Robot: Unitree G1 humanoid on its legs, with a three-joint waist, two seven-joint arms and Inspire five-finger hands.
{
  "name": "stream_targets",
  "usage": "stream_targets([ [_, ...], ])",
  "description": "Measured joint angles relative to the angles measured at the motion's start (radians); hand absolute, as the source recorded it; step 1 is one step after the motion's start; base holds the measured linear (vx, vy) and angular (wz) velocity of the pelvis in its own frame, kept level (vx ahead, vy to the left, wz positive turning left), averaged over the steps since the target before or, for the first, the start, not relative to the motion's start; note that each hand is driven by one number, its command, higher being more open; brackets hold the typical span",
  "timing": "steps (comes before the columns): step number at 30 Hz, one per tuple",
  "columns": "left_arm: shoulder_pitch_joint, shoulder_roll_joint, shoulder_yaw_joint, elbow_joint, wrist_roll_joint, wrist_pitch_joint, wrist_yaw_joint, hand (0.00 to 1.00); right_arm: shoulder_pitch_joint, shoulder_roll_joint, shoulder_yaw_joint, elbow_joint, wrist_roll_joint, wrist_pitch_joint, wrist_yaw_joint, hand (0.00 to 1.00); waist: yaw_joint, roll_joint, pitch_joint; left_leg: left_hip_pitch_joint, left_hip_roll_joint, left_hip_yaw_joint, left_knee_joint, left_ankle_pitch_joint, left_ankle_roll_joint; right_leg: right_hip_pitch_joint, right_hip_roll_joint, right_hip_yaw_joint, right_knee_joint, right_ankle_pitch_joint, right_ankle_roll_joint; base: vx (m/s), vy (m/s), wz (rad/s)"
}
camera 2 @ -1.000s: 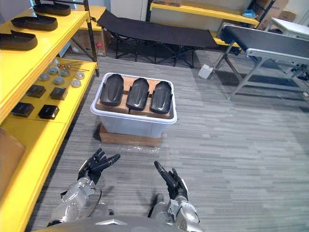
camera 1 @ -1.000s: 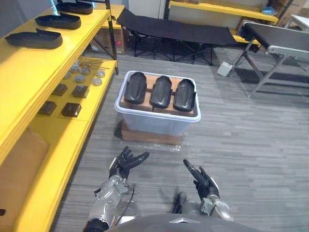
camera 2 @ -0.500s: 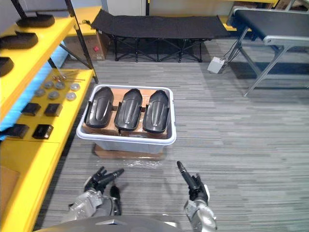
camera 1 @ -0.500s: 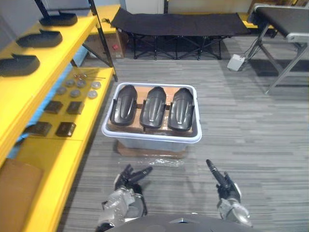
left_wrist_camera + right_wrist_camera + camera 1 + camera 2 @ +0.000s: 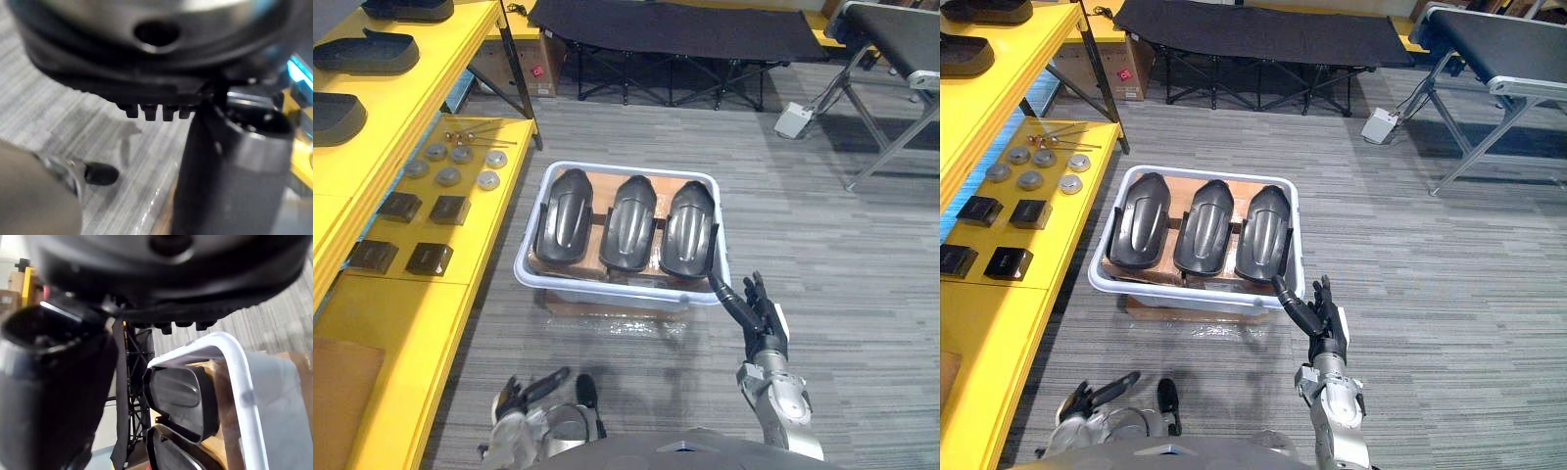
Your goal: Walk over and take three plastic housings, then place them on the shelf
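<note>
Ok, far left: yellow shelf unit, with long black moulded parts on the upper level. Round metal discs and black square pads sit on the lower level.

Lower left of frame: left hand hangs low over the grey carpet floor, fingers loosely straight, nothing in it.

Centre: white plastic bin on a cardboard box on the floor, beside the shelf. Three black plastic housings lie in it side by side on brown cardboard: left housing, middle housing, right housing. None is in a hand or on the shelf.

Top centre: black folding cot.

Right of centre: right hand, fingers straight and spread, empty, pointing at the bin's lower-right corner. Its longest fingertip overlaps the rim there; can't tell if it touches.

Upper right: grey conveyor table.
</note>
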Motion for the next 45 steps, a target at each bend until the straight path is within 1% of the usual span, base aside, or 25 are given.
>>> stream_targets([
  [1,0.02,0.0,0.001,0.015,0.0,-0.031,-0.003,1.0,-0.018,-0.021,0.0,0.001,-0.012,0.022,-0.009,1.0,0.002,-0.001,0.0,0.001,-0.001,-0.001,0.0,0.0,0.0,0.002,0.0,0.0,-0.002,0.0,0.0,0.0,0.0,0.0],
  [6,0.041,-0.002,-0.003,0.019,0.0,-0.086,-0.033,1.0,-0.113,-0.095,-0.009,0.028,-0.037,0.09,-0.056,1.0,0.002,-0.005,0.004,-0.039,-0.001,-0.024,-0.004,-0.001,0.003,-0.018,0.009,-0.005,-0.017,-0.001,-0.002,-0.06,-0.005,0.06],
  [7,0.034,0.001,-0.014,0.005,0.004,-0.087,-0.051,1.0,-0.148,-0.112,-0.024,0.05,-0.037,0.1,-0.071,1.0,0.002,-0.001,0.011,-0.059,-0.004,-0.041,-0.005,-0.013,-0.001,-0.052,0.005,-0.003,0.037,-0.011,-0.02,-0.1,0.018,0.22],
  [8,0.031,0.004,-0.024,-0.002,0.011,-0.086,-0.06,1.0,-0.164,-0.12,-0.032,0.061,-0.035,0.111,-0.077,1.0,0.0,0.002,0.016,-0.064,-0.003,-0.048,-0.005,-0.028,-0.013,-0.081,-0.002,0.0,0.088,-0.014,-0.025,-0.08,0.079,0.17],
  [9,0.024,0.016,-0.047,-0.015,0.039,-0.085,-0.074,1.0,-0.176,-0.127,-0.051,0.081,-0.027,0.126,-0.092,1.0,0.0,-0.002,0.029,-0.071,-0.005,-0.055,0.034,-0.049,-0.005,-0.152,-0.035,0.047,0.223,-0.013,-0.064,-0.04,0.094,0.16],
  [10,0.027,0.035,-0.073,-0.027,0.043,-0.084,-0.085,1.0,-0.179,-0.128,-0.069,0.078,-0.011,0.138,-0.109,1.0,-0.004,0.001,0.048,-0.074,0.005,-0.084,0.122,-0.087,0.02,-0.202,-0.036,0.118,0.377,-0.012,-0.088,-0.01,0.074,0.27],
  [11,0.026,0.042,-0.088,-0.025,0.046,-0.079,-0.088,1.0,-0.167,-0.126,-0.078,0.077,0.003,0.145,-0.117,1.0,-0.01,0.004,0.055,-0.06,0.005,-0.107,0.124,-0.093,0.024,-0.217,-0.038,0.143,0.438,0.003,-0.114,0.01,0.045,0.74],
  [12,0.018,0.047,-0.108,-0.036,0.049,-0.074,-0.094,1.0,-0.131,-0.12,-0.093,0.076,0.01,0.161,-0.128,1.0,-0.033,0.02,0.062,-0.056,0.01,-0.15,0.124,-0.093,0.025,-0.228,-0.032,0.168,0.459,-0.029,-0.127,-0.01,0.037,0.95],
  [14,0.005,0.053,-0.107,-0.077,0.048,-0.072,-0.101,1.0,-0.099,-0.115,-0.111,0.081,0.008,0.169,-0.131,1.0,-0.029,0.01,0.066,-0.061,0.014,-0.177,0.122,-0.092,0.025,-0.242,-0.022,0.188,0.366,-0.043,-0.116,-0.02,0.023,0.68],
  [16,0.004,0.059,-0.108,-0.1,0.042,-0.065,-0.105,1.0,-0.09,-0.093,-0.124,0.112,0.009,0.163,-0.136,1.0,-0.028,0.003,0.062,-0.073,0.014,-0.198,0.123,-0.09,0.022,-0.243,0.009,0.218,0.231,-0.008,-0.073,-0.03,-0.063,0.38],
  [17,0.004,0.059,-0.109,-0.102,0.041,-0.063,-0.105,1.0,-0.091,-0.085,-0.128,0.125,0.01,0.152,-0.138,1.0,-0.027,-0.001,0.06,-0.076,0.013,-0.199,0.124,-0.087,0.018,-0.239,0.014,0.217,0.202,0.007,-0.067,-0.03,-0.134,0.31],
  [18,0.005,0.06,-0.109,-0.102,0.038,-0.061,-0.105,1.0,-0.095,-0.074,-0.13,0.144,0.02,0.143,-0.145,1.0,-0.024,-0.011,0.055,-0.077,0.011,-0.198,0.122,-0.081,0.008,-0.226,0.02,0.206,0.154,0.024,-0.058,-0.01,-0.187,0.17],
  [19,0.016,0.06,-0.106,-0.102,0.034,-0.061,-0.102,1.0,-0.104,-0.059,-0.131,0.175,0.052,0.134,-0.153,1.0,-0.012,-0.031,0.041,-0.078,-0.002,-0.174,0.117,-0.075,-0.001,-0.2,0.017,0.167,0.067,0.021,-0.058,0.0,-0.222,0.02],
  [20,0.02,0.059,-0.102,-0.101,0.033,-0.061,-0.1,1.0,-0.11,-0.054,-0.133,0.182,0.058,0.134,-0.155,1.0,0.0,-0.05,0.03,-0.078,-0.005,-0.153,0.118,-0.071,-0.007,-0.192,0.017,0.154,0.031,0.02,-0.05,-0.02,-0.247,-0.1],
  [21,0.013,0.036,-0.095,-0.085,0.03,-0.058,-0.095,1.0,-0.129,-0.057,-0.149,0.207,0.063,0.132,-0.157,1.0,0.003,-0.028,0.027,-0.078,0.013,-0.143,0.117,-0.071,-0.016,-0.178,0.024,0.129,0.007,0.021,-0.036,-0.03,-0.191,-0.11],
  [23,0.033,0.013,-0.089,-0.075,0.021,-0.061,-0.09,1.0,-0.168,-0.062,-0.171,0.246,0.1,0.132,-0.18,1.0,0.004,0.008,0.008,-0.081,0.056,-0.108,0.094,-0.043,-0.035,-0.166,0.057,0.089,-0.052,0.033,-0.03,0.01,-0.145,0.02],
  [24,0.033,0.009,-0.09,-0.067,0.019,-0.061,-0.091,1.0,-0.176,-0.066,-0.175,0.261,0.1,0.132,-0.184,1.0,0.004,0.016,0.005,-0.08,0.064,-0.107,0.091,-0.037,-0.039,-0.159,0.065,0.082,-0.061,0.034,-0.03,0.07,-0.126,0.09],
  [25,0.037,0.002,-0.089,-0.058,0.017,-0.062,-0.091,1.0,-0.188,-0.072,-0.179,0.291,0.1,0.133,-0.194,1.0,0.007,0.022,0.001,-0.064,0.075,-0.103,0.074,-0.021,-0.047,-0.144,0.077,0.072,-0.074,0.034,-0.029,0.07,-0.093,0.08],
  [30,0.04,0.014,-0.091,-0.051,0.037,-0.076,-0.13,1.0,-0.217,-0.09,-0.199,0.321,0.101,0.134,-0.197,1.0,0.03,0.021,0.0,-0.038,0.073,-0.09,0.008,0.003,-0.06,-0.143,0.078,0.056,-0.089,0.045,-0.021,0.08,-0.032,0.0],
  [33,0.025,0.045,-0.114,-0.051,0.039,-0.076,-0.168,1.0,-0.305,-0.103,-0.205,0.341,0.129,0.134,-0.194,1.0,0.035,0.008,0.04,-0.048,0.064,-0.08,0.0,0.013,-0.059,-0.149,0.073,0.056,-0.112,0.068,-0.025,0.11,0.018,-0.07],
  [35,0.005,0.061,-0.141,-0.051,0.045,-0.076,-0.188,1.0,-0.356,-0.13,-0.205,0.341,0.14,0.136,-0.186,1.0,0.038,0.012,0.059,-0.074,0.054,-0.08,0.001,0.015,-0.049,-0.17,0.064,0.056,-0.119,0.078,-0.019,0.1,0.038,-0.04],
  [38,-0.047,0.062,-0.158,-0.055,0.043,-0.082,-0.204,1.0,-0.462,-0.199,-0.206,0.349,0.164,0.153,-0.171,1.0,0.055,0.029,0.123,-0.099,0.038,-0.078,0.007,0.022,-0.031,-0.189,0.049,0.055,-0.126,0.105,-0.016,0.07,0.058,-0.01],
  [40,-0.074,0.069,-0.17,-0.068,0.039,-0.094,-0.207,1.0,-0.547,-0.238,-0.206,0.375,0.16,0.154,-0.144,1.0,0.06,0.033,0.172,-0.123,0.034,-0.08,0.039,0.012,-0.019,-0.2,0.042,0.055,-0.125,0.119,0.001,0.03,0.053,0.04],
  [43,-0.097,0.072,-0.171,-0.079,0.038,-0.095,-0.209,1.0,-0.633,-0.299,-0.186,0.404,0.158,0.164,-0.121,1.0,0.06,0.032,0.212,-0.17,0.036,-0.086,0.1,-0.022,-0.01,-0.217,0.038,0.054,-0.126,0.13,-0.005,0.0,0.041,0.03],
  [45,-0.124,0.076,-0.175,-0.085,0.038,-0.098,-0.208,1.0,-0.712,-0.381,-0.168,0.434,0.156,0.187,-0.109,1.0,0.063,0.038,0.259,-0.204,0.038,-0.092,0.173,-0.058,-0.002,-0.218,0.037,0.054,-0.125,0.136,-0.004,-0.03,0.042,0.03],
])
